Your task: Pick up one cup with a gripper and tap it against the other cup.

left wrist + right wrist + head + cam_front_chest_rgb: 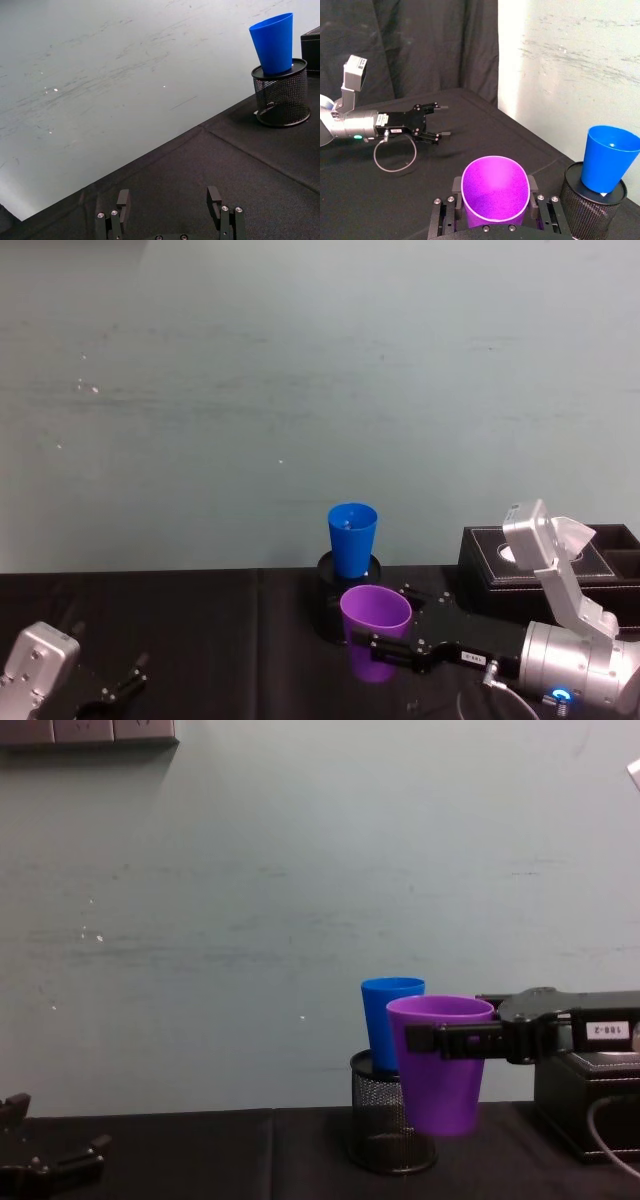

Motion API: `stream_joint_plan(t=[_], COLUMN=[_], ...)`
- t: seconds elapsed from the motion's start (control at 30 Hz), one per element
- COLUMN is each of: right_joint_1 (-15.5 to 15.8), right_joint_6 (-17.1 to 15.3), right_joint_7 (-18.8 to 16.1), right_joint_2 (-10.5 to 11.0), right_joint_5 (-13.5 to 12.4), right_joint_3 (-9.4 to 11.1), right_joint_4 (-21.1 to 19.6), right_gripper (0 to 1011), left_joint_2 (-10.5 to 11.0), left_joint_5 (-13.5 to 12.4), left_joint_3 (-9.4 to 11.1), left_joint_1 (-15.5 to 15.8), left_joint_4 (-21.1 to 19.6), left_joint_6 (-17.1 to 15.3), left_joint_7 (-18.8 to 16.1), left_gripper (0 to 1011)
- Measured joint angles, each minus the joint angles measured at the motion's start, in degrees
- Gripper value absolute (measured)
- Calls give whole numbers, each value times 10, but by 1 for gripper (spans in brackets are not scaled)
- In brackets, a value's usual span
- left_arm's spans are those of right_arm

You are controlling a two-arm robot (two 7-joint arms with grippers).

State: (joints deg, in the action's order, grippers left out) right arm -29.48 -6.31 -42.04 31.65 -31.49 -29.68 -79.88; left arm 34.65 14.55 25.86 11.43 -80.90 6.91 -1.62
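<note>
Left gripper [120,688] [168,200] [442,120] [55,1130]: lies low over the black-clothed desk [200,640], well to the left of the pen holder [328,605] and nearer the robot than it. Fingers spread wide, nothing between them.

Right gripper [385,645] [494,200] [450,1040]: reaches in level from the right of the pen holder [380,1130]. Fingers closed on the purple cup [375,625] [495,192] [440,1080], one on each side of its wall just below the rim. White label visible on the black body.

Purple cup: upright, mouth up, held clear of the desk, just in front of the pen holder [587,205] and slightly to its right. Rim a little lower than the blue cup's rim in the chest view.

Blue cup [352,538] [274,42] [607,157] [385,1020]: stands upright on the flat closed top of the upturned pen holder [281,95], base resting on it, whole cup above the mesh. Narrow gap to the purple cup seen in the right wrist view, no contact.

Black box [500,560] [580,1105]: sits on the desk to the right of the pen holder.

Pale, scuffed wall [300,390]: rises directly behind the pen holder.
</note>
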Motion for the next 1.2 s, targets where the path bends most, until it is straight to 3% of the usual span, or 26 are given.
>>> stream_joint_plan(t=[0.17, 1.2], right_joint_1=[-3, -2], right_joint_6=[-6, -3], right_joint_7=[2, 1], right_joint_2=[8, 4], right_joint_5=[-1, 0], right_joint_3=[-6, -3], right_joint_4=[-6, -3], right_gripper=[729, 729], left_joint_2=[0, 0], left_joint_5=[0, 0], left_joint_3=[0, 0], left_joint_1=[0, 0], left_joint_4=[0, 0], left_joint_6=[0, 0], left_joint_7=[0, 0], left_gripper=[1000, 1000])
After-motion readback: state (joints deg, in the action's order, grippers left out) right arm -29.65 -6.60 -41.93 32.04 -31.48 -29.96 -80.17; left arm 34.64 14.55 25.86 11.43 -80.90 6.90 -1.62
